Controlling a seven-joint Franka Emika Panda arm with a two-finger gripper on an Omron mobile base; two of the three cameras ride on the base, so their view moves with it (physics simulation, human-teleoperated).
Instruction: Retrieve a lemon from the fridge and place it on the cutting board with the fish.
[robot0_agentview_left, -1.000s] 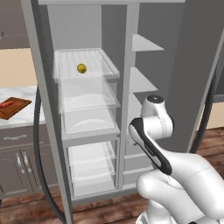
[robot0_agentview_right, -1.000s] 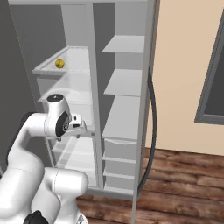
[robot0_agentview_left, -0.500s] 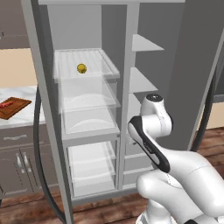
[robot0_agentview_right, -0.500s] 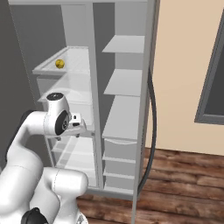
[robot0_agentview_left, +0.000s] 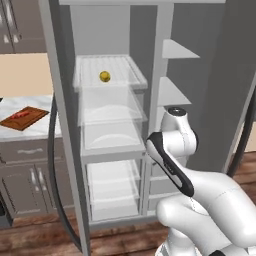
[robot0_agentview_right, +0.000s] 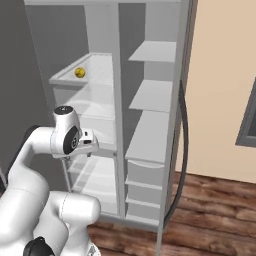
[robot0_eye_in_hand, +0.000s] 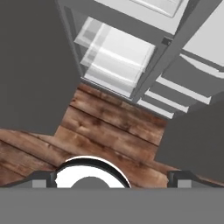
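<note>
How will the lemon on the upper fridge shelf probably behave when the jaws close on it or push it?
The lemon looks small and nearly round, so a push would probably send it rolling across the clear shelf. It sits alone with nothing beside it to stop it. Its smooth curved skin may slip if the jaws close off-centre; it looks firm and light enough to lift easily.

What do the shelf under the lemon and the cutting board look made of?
The shelf under the lemon looks like clear plastic or glass: you see through it. The cutting board looks like matte reddish-brown wood.
</note>
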